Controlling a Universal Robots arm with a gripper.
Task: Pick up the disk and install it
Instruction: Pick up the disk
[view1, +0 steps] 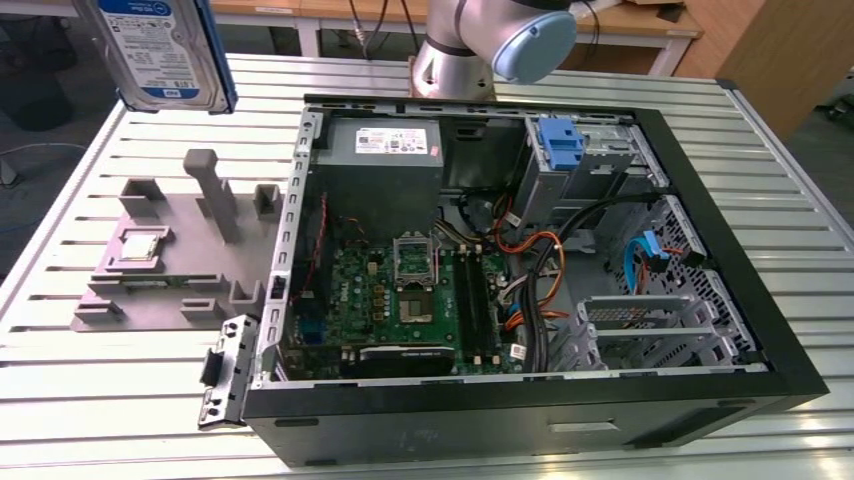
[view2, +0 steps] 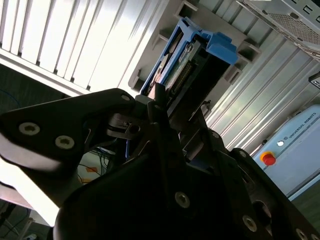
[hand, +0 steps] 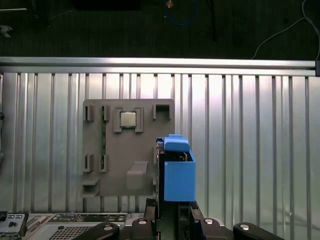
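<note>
The disk (view1: 160, 50), a silver drive with a blue-and-white label in a bright blue bracket, hangs upright in the air at the exterior view's upper left, above the grey fixture (view1: 174, 250). In the first wrist view the disk (hand: 177, 172) sticks out edge-on from my gripper (hand: 170, 212), over the fixture's edge. The second wrist view shows my gripper (view2: 167, 107) shut on the disk (view2: 187, 52), its black fingers (view2: 157, 102) clamping the end nearest the wrist.
A small square processor chip (view1: 140, 245) lies in the grey fixture. The open computer case (view1: 747, 300) fills the exterior view's right, with a blue-tabbed drive bay (view1: 561, 140) at its back. The arm's base (view1: 461, 45) stands behind the case. All rest on the slatted metal table (view1: 120, 400).
</note>
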